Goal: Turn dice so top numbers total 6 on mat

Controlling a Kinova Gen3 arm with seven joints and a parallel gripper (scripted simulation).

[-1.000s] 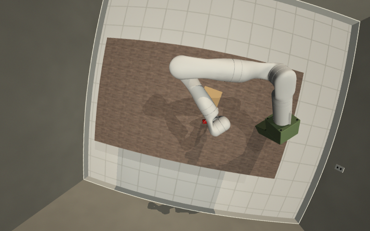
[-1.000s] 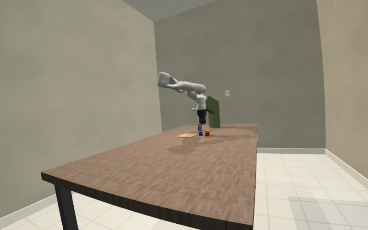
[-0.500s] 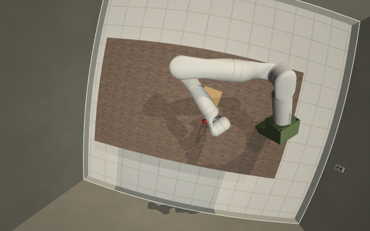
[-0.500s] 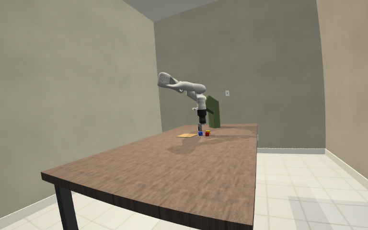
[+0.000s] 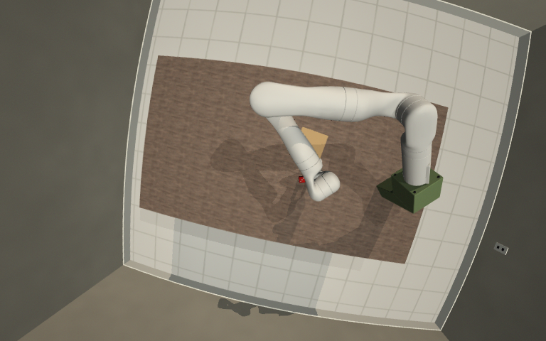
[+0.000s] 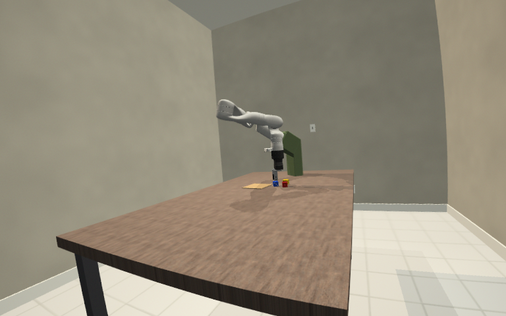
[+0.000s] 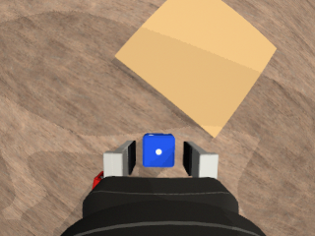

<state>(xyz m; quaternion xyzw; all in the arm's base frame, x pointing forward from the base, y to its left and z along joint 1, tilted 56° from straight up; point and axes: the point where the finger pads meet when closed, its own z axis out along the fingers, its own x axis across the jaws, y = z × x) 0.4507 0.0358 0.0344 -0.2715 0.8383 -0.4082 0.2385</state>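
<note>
Wrist view shows the end effector (image 6: 275, 175) (image 7: 159, 152) wide around the blue die (image 6: 275, 184) (image 7: 158, 150), one pip up. All three dice remain off the mat (image 5: 313, 138) (image 6: 256, 185) (image 7: 197, 59), on the counter (image 5: 193, 120) (image 6: 231, 230) (image 7: 49, 88); placing and the sum remain.
</note>
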